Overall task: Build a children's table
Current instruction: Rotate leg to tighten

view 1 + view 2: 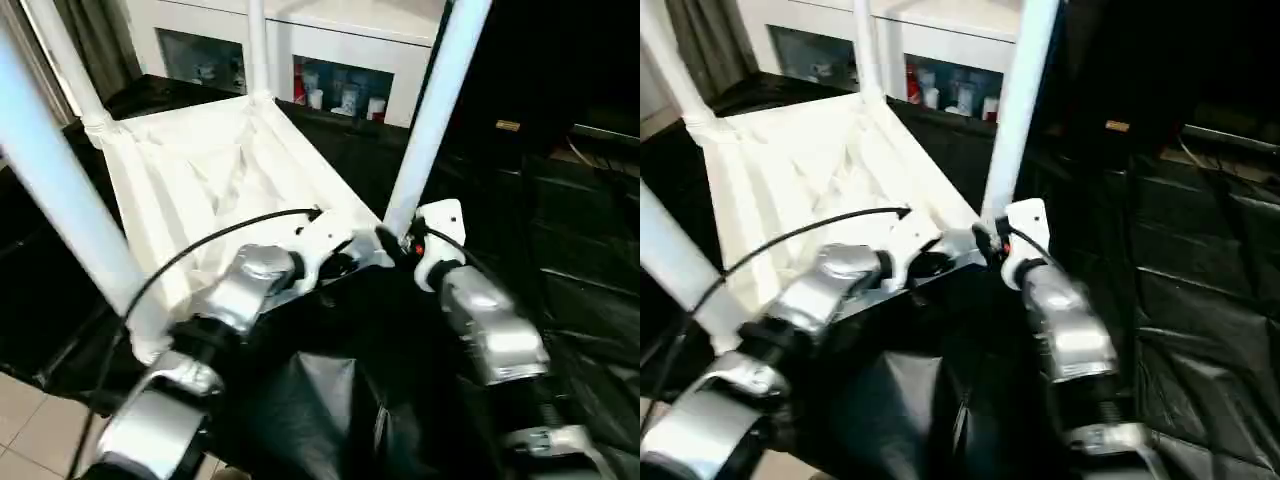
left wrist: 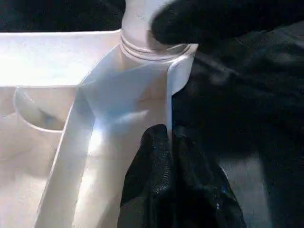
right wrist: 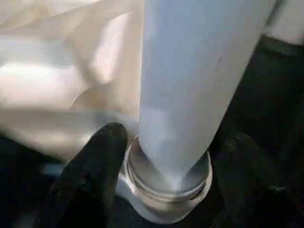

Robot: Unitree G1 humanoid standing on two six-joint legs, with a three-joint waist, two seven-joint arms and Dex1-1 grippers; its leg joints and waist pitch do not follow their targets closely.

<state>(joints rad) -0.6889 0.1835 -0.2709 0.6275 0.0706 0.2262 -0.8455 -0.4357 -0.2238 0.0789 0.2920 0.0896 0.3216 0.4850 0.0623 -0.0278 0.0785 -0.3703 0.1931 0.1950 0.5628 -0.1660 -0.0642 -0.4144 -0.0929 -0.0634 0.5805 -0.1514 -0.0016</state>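
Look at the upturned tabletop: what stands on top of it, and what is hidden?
Four legs rise from the tabletop corners; the right gripper straddles the base of the near-right leg. Leg tops are out of frame, and whatever lies beneath the tabletop is covered.

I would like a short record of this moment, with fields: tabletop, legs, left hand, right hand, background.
tabletop: white tabletop, ribbed underside up, on a black surface
legs: four standing in the corner sockets; the near right leg sits in its socket
left hand: left hand shut on the tabletop's rim beside that socket
right hand: right hand, fingers either side of the leg's base
background: white cabinet with glass doors
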